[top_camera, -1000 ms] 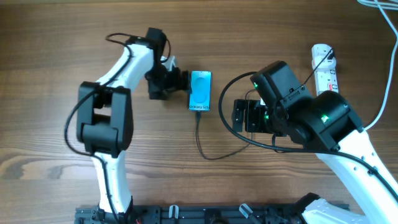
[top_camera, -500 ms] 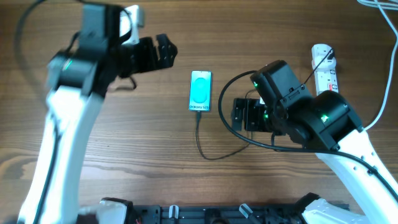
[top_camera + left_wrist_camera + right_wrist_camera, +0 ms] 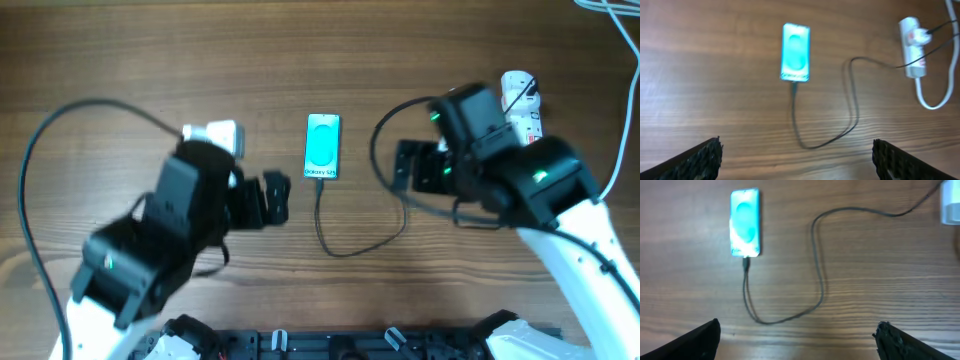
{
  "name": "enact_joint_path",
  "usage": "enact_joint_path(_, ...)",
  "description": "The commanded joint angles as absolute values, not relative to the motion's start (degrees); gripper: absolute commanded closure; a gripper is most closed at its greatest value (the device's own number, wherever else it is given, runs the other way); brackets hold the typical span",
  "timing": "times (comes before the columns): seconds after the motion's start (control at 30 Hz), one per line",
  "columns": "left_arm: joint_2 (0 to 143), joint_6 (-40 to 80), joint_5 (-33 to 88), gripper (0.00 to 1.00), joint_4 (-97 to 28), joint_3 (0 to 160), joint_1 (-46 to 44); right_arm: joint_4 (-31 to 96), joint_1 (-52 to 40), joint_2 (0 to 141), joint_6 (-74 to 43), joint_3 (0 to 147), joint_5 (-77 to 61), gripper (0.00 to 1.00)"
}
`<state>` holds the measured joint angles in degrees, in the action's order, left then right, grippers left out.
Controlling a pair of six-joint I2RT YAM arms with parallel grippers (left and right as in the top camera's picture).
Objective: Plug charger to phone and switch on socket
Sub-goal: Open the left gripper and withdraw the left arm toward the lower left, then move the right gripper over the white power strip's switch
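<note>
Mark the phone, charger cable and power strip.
phone (image 3: 796, 52), left wrist view, screen centre.
charger cable (image 3: 815, 250), right wrist view, middle of its run.
power strip (image 3: 912, 55), left wrist view, white body.

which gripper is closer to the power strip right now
Right. The right gripper hovers between the phone and the power strip, apart from it; the left gripper is on the far side of the phone, much farther off.
</note>
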<state>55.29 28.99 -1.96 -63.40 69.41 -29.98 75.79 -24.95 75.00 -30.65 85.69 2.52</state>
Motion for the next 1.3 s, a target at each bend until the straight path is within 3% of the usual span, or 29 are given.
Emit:
enact_joint_path(0.0, 50.30, 32.64, -6.74, 0.00, -62.89, 64.88, -30.70, 76.55, -16.10, 75.55, -25.21, 89.30, -0.12, 0.00)
enact_joint_path(0.2, 50.13, 32.64, -6.72, 0.00, -63.72, 64.60, -30.70, 70.48, -1.48, 76.05, -24.18, 90.26, 7.97, 0.00)
enact_joint_path(0.5, 51.53, 32.62, -6.72, 0.00, -63.79, 64.60, -30.70, 60.64, 11.07, 85.62, -25.98, 88.01, 21.65, 0.00)
enact_joint_path(0.7, 51.99, 32.64, -6.72, 0.00, -63.90, 64.60, -30.70, 58.81, 17.80, 93.67, -26.11, 88.01, 19.35, 0.00)
enact_joint_path(0.87, 51.99, 32.64, -6.72, 0.00, -63.90, 64.60, -30.70, 55.33, 23.59, 98.83, -23.11, 88.01, 8.12, 0.00)
enact_joint_path(1.27, 51.99, 32.64, -6.72, 0.00, -63.90, 64.60, -30.70, 49.80, 25.50, 108.57, -19.57, 87.99, 6.98, 0.00)
